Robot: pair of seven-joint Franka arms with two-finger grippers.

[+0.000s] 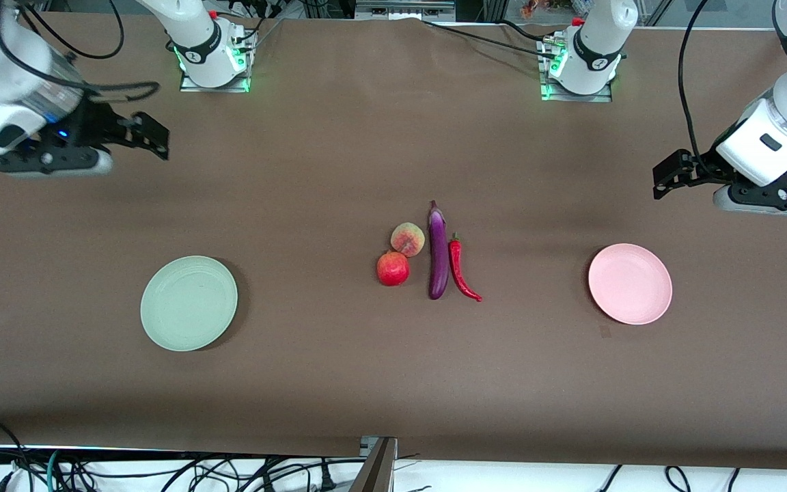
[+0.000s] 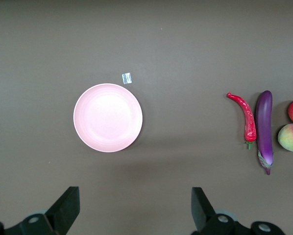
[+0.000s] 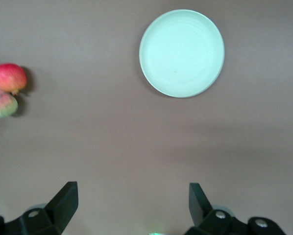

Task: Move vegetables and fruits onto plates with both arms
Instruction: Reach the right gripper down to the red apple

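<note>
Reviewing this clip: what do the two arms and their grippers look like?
Both arms are white and jointed, with black joint bands and black cables looping along them. Green lights glow at their silver bases. The left gripper and right gripper are black with two wedge-shaped fingers on a pale grey body. A blue light shows near the right wrist.

— From high across the brown cloth-covered table (image 1: 339, 150) we faced both robot bases.

— Our wrist cameras looked straight down from well above. The left framed the pale pink round plate (image 2: 108, 117), the right the mint green one (image 3: 182, 53); both shared the round red fruit (image 3: 9, 78).
</note>
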